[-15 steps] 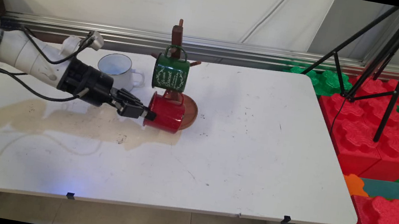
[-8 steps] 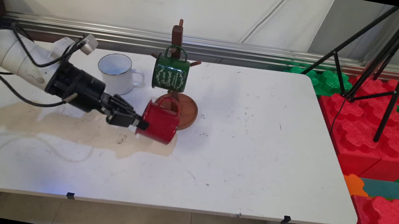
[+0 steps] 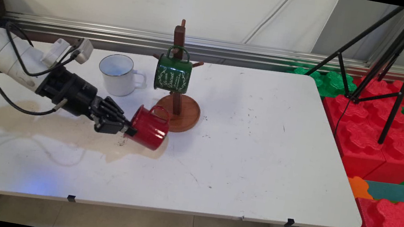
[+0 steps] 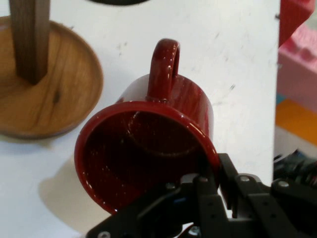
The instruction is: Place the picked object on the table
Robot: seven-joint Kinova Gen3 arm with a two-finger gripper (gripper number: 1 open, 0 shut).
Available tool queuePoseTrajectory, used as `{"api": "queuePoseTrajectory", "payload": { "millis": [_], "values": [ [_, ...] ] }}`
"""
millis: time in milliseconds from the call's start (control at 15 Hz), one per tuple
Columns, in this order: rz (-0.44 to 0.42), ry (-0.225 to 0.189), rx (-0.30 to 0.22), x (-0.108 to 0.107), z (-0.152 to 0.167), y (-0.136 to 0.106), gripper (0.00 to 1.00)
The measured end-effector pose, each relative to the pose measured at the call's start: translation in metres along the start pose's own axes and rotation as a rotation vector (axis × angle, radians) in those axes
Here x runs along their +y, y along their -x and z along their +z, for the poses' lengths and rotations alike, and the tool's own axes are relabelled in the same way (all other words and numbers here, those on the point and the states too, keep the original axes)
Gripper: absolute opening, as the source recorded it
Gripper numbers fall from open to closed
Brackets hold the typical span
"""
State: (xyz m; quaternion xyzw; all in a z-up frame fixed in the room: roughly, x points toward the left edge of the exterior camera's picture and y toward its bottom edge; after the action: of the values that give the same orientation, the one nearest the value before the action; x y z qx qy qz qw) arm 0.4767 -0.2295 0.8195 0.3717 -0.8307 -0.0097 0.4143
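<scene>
Red enamel mug [image 3: 149, 131] is held tilted above the table, rim clamped in the gripper [image 3: 128, 131], body pointing away from it, handle up, just short of the wooden mug tree [image 3: 178, 106] on the surface [image 3: 259, 158]

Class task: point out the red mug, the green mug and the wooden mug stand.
red mug [image 3: 149, 131], main view, its side wall
green mug [image 3: 172, 75], main view, its lettered side
wooden mug stand [image 3: 189, 117], main view, its round base

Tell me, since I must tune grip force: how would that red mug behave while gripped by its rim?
The red mug looks like glossy enamel, so it is probably rigid but slippery. The gripper pinches only its rim, so it may pivot. On its side it would likely roll until the handle stopped it.
</scene>
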Motion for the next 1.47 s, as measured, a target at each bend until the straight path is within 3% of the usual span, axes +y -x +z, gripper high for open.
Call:
{"api": "queuePoseTrajectory", "payload": {
  "millis": [1133, 1467],
  "values": [
    [0.276, -0.224, -0.210, -0.020, -0.069, -0.012, 0.00],
    [0.342, -0.271, -0.260, -0.028, -0.078, -0.012, 0.00]
  ]
}}
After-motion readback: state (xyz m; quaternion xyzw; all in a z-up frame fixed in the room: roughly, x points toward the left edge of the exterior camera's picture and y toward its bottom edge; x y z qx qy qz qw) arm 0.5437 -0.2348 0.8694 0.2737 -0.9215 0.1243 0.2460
